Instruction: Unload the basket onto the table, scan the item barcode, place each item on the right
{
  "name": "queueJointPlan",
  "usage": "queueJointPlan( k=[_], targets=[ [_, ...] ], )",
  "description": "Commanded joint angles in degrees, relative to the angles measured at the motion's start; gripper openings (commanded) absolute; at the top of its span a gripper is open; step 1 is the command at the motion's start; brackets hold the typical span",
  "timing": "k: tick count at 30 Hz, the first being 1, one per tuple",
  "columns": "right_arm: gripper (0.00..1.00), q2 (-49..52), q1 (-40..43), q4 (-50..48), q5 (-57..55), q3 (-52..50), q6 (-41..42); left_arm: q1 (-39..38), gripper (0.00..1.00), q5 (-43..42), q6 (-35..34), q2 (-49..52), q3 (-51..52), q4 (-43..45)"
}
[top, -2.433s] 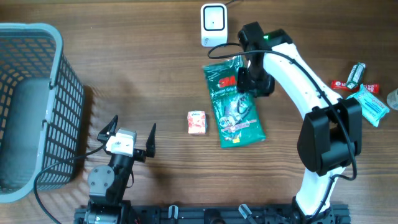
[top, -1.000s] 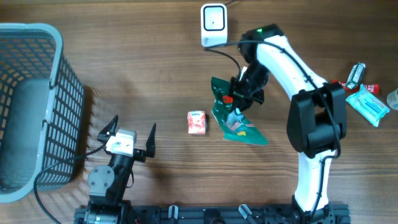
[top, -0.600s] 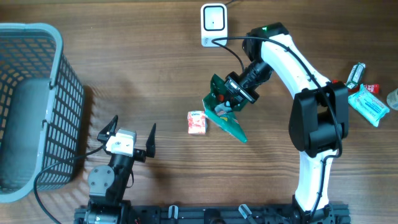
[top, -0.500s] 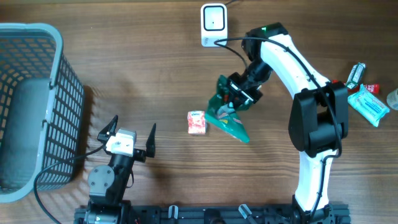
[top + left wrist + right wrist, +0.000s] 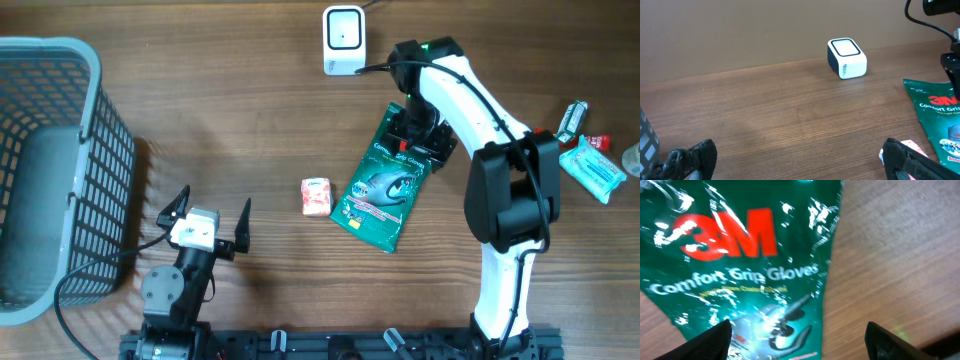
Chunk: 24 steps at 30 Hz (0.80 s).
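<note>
Overhead, we find the right arm (image 5: 468, 95) bent over the pack (image 5: 383, 190), which lies flat on the wood-grain desk (image 5: 250, 120). Left wrist: left fingers (image 5: 687, 159) spread wide. Right wrist: right fingers (image 5: 715, 341) apart above the pack's glossy, crinkled green film.

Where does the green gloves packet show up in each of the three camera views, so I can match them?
Overhead: the green gloves packet lies tilted, right of centre, beside the small pink box.
Left wrist: packet at the right edge, cut off.
Right wrist: packet fills left and centre.
Landmark: the white scanner shows in overhead and left wrist; right wrist shares only the wooden table.
</note>
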<state>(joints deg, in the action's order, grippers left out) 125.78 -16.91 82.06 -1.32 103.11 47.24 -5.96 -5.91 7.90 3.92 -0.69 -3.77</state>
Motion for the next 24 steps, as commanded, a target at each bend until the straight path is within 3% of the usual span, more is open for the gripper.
queueJointPlan(
  k=[1, 3, 5, 7, 10, 18, 21, 24],
  targets=[
    [0.71, 0.02, -2.69, -1.84, 0.31, -0.74, -0.68, -0.26, 1.00, -0.70, 0.70, -0.11, 0.35, -0.02],
    [0.67, 0.02, -5.86, -4.70, 0.22, -1.60, -0.87, -0.26, 1.00, -0.70, 0.70, -0.11, 0.35, -0.02],
    [0.99, 0.44, -9.31, -9.44, -0.76, -2.84, -0.74, -0.26, 1.00, -0.70, 0.70, -0.11, 0.35, -0.02],
    [1.00, 1.20, -10.80, -12.41, -0.87, -4.07, 1.62, -0.26, 1.00, -0.70, 0.70, -0.11, 0.35, -0.02],
    [1.00, 5.38, -11.52, -13.42, -8.31, -5.75, 14.67, -0.26, 1.00, -0.70, 0.70, -0.11, 0.35, -0.02],
    [0.99, 12.24, -10.88, -11.04, -10.12, -5.79, 14.49, -0.26, 1.00, -0.70, 0.70, -0.11, 0.35, -0.02],
    [0.90, 14.88, -10.88, -10.21, -4.96, -7.13, 8.57, -0.26, 1.00, -0.70, 0.70, -0.11, 0.35, -0.02],
    [0.98, 17.46, -10.86, -10.93, -1.70, -10.60, 6.49, -0.26, 1.00, -0.70, 0.70, -0.11, 0.35, -0.02]
  ],
)
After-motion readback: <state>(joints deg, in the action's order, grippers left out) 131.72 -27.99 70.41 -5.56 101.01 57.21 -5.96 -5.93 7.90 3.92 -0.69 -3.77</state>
